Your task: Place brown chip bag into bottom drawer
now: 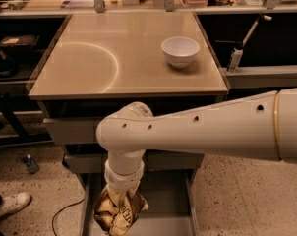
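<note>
Crinkled foil was pinched at its top: the brown chip bag (118, 214) was hung from the gripper (121, 193), jaws clamped on it, low over the left of the open bottom drawer (170, 203), evidently so a release would land it inside.
</note>
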You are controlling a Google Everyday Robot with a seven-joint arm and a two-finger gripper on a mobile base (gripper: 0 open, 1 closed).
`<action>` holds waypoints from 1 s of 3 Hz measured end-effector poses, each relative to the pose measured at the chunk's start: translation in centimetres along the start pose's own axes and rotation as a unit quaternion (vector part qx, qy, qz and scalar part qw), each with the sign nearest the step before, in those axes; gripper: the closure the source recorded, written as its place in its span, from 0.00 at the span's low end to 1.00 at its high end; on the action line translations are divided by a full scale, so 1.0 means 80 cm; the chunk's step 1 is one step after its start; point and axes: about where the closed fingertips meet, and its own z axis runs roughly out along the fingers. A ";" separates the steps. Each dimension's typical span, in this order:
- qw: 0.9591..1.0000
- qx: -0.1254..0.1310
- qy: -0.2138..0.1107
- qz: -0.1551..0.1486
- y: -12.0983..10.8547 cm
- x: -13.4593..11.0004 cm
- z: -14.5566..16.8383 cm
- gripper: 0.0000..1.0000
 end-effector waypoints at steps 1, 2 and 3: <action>1.000 0.000 0.000 0.000 0.000 0.000 0.000 1.00; 0.999 -0.015 -0.017 0.028 -0.019 -0.006 0.037 1.00; 0.995 -0.025 -0.046 0.082 -0.065 -0.027 0.095 1.00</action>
